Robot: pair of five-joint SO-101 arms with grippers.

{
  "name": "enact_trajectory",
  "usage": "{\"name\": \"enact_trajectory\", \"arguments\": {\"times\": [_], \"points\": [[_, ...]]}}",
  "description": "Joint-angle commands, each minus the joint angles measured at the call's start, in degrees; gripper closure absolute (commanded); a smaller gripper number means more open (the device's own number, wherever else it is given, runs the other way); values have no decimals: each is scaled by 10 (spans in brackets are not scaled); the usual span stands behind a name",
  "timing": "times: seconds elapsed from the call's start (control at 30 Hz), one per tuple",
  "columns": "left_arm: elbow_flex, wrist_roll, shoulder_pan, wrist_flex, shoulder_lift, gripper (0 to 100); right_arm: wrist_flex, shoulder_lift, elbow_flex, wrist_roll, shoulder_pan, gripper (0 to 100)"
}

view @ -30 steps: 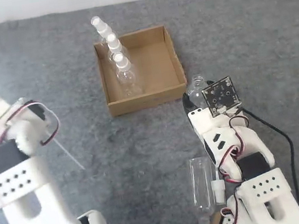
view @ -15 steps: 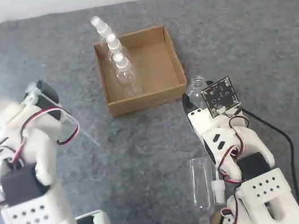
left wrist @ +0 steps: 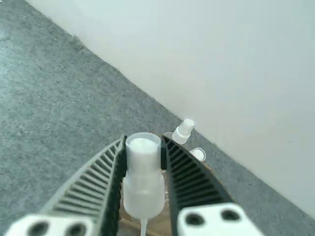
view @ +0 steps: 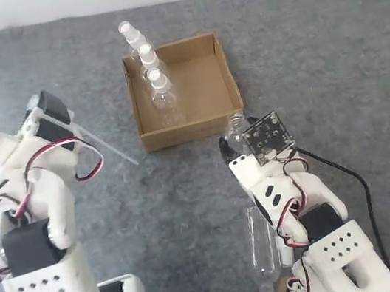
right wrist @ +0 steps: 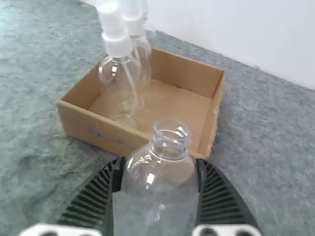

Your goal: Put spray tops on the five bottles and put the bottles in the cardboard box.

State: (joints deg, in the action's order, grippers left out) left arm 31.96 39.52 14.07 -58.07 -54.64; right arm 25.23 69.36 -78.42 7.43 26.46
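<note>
My left gripper [left wrist: 142, 164] pinches a white plastic spray top [left wrist: 142, 147], tube pointing near-right; right gripper [right wrist: 157, 173] clamps a clear plastic bottle [right wrist: 156, 160], neck up.

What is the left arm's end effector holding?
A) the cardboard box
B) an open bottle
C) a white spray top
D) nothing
C: the left end effector is shut on a white spray top, while the open bottle sits in the right end effector.
</note>
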Motion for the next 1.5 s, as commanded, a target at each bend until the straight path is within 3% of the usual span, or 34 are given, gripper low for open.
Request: {"name": "enact_trajectory", "arguments": {"times": [0.0, 0.37, 0.63, 0.87, 1.07, 1.3, 1.47], "points": [[-11, 11, -29, 24, -16, 988, -7, 17, 10, 8, 29, 933], [-26, 15, -41, 40, -47, 988, -9, 15, 9, 8, 94, 930], [64, 43, -41, 72, -149, 988, -13, 12, 9, 11, 138, 929], [152, 40, -50, 124, -222, 988, -44, 16, -22, 72, 186, 929], [164, 40, -53, 121, -261, 988, -87, 12, -39, 72, 189, 929], [182, 20, -115, 120, -268, 988, -89, 12, -43, 73, 217, 929], [184, 10, -117, 120, -268, 988, -90, 16, -55, 125, 229, 930]]}}
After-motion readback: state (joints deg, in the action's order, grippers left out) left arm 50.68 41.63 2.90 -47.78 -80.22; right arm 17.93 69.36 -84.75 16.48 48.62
